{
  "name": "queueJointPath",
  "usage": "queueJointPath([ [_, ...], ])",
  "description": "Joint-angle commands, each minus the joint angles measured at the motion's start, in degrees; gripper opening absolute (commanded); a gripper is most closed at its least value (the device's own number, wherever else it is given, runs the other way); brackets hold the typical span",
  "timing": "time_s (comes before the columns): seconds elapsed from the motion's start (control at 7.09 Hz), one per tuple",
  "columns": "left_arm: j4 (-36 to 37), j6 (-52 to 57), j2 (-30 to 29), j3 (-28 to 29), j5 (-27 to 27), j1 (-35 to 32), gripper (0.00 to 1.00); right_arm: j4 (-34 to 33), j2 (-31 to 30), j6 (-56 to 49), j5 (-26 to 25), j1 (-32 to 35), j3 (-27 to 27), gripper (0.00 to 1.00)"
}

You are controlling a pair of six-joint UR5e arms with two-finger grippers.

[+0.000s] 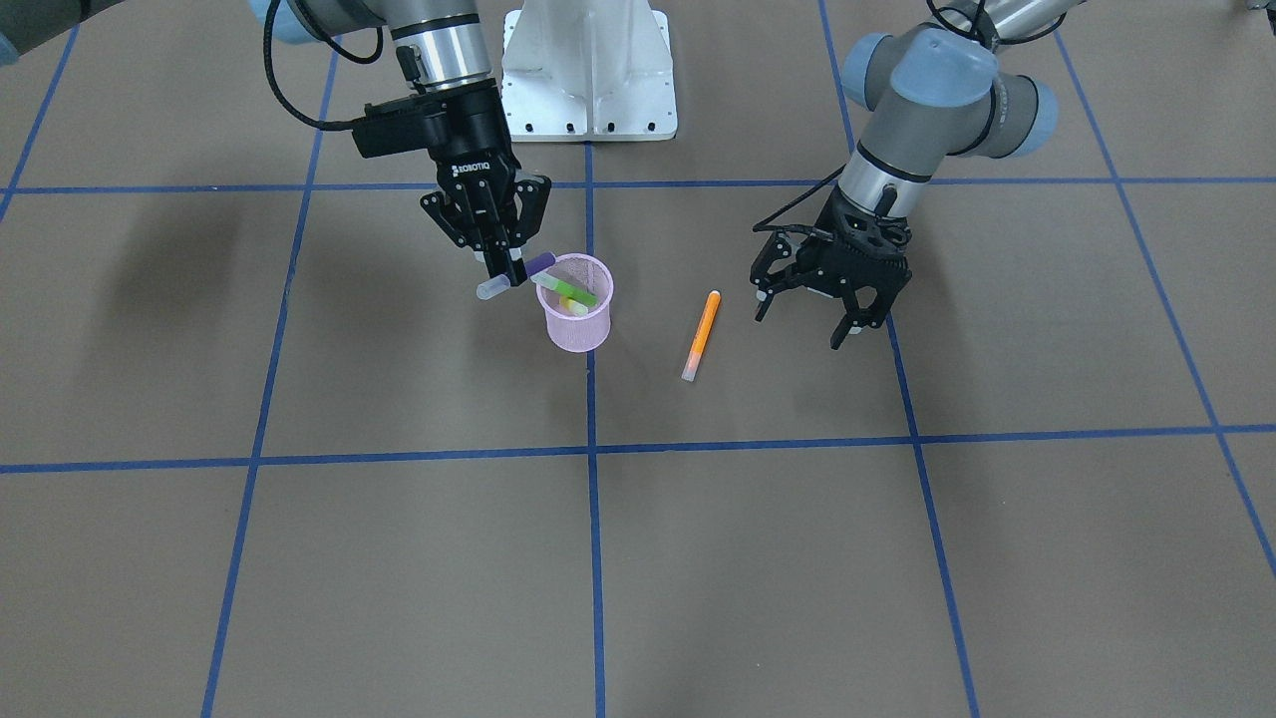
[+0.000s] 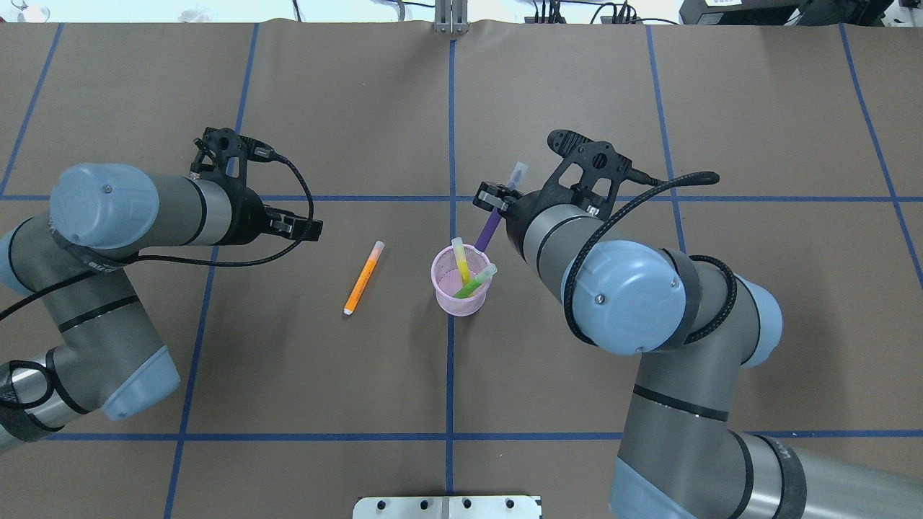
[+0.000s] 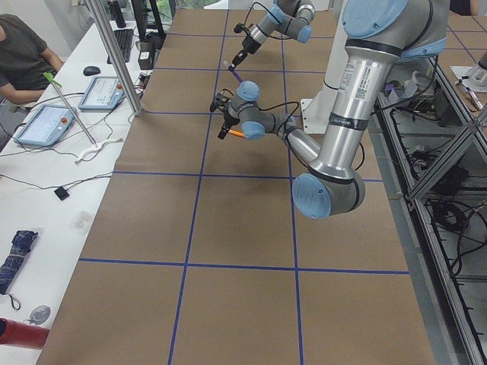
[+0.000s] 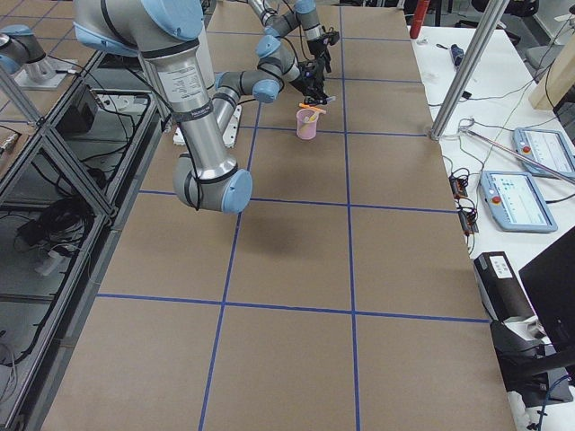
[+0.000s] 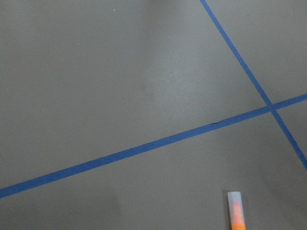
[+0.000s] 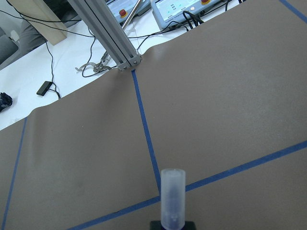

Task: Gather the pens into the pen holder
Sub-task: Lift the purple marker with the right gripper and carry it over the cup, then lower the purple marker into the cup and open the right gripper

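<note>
Trouble here would most likely come from the angle of the purple pen. The right gripper is clamped on it near mid-length and carries it tilted rather than upright: the coloured end points down and away from the fingers, while the pale cap sticks out on the other side. If the jaws let go with the pen this slanted, I judge it could land on the rim, pivot and drop to the table. It could also nudge the light mesh pen holder over. The yellow pen and green pen are already inside and lean across the mouth, so they narrow the opening and might deflect the newcomer.

The pen holder stands just beside the right gripper and a little lower than its fingertips, on the side toward the other arm. The purple pen's low end reaches to the nearest part of the rim. I cannot tell whether that end is inside the rim, touching it or merely above it. The right wrist camera shows only the cap, poking forward from the fingers.

The left gripper hangs spread wide and holds nothing. The orange pen lies flat on the table near it — to the side facing the holder, apart from both fingers. Grabbing it would call for a shift sideways, since the pen is not between the fingers.
</note>
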Motion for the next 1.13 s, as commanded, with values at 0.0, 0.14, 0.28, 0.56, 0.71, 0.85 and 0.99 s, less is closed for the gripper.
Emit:
queueJointPath([
  [0.0,-0.07,0.04,0.0,-0.03,0.0,0.01,1.0,0.42,0.23,-0.12,-9.07,-5.06,-2.42,0.0],
  [0.14,-0.07,0.04,0.0,0.06,0.0,0.01,1.0,0.43,0.14,-0.73,-9.0,-5.07,-2.7,0.0],
  [0.28,-0.07,-0.05,0.0,0.06,0.0,0.1,1.0,0.43,0.31,-0.56,-9.0,-5.16,-4.71,0.0],
  [0.56,-0.07,0.04,0.0,0.15,0.0,0.1,1.0,0.43,3.3,-0.65,-8.92,-5.33,-8.24,0.0],
  [0.71,-0.07,0.04,0.0,0.15,0.0,0.1,1.0,0.34,3.22,-0.56,-9.0,-6.12,-8.24,0.0],
  [0.85,-0.07,0.04,0.0,0.15,0.0,0.1,1.0,0.43,2.87,-0.38,-9.0,-6.82,-8.33,0.0],
  [0.99,-0.07,0.04,-0.09,0.15,0.0,0.1,1.0,0.43,2.95,-0.21,-9.0,-6.83,-8.59,0.0],
])
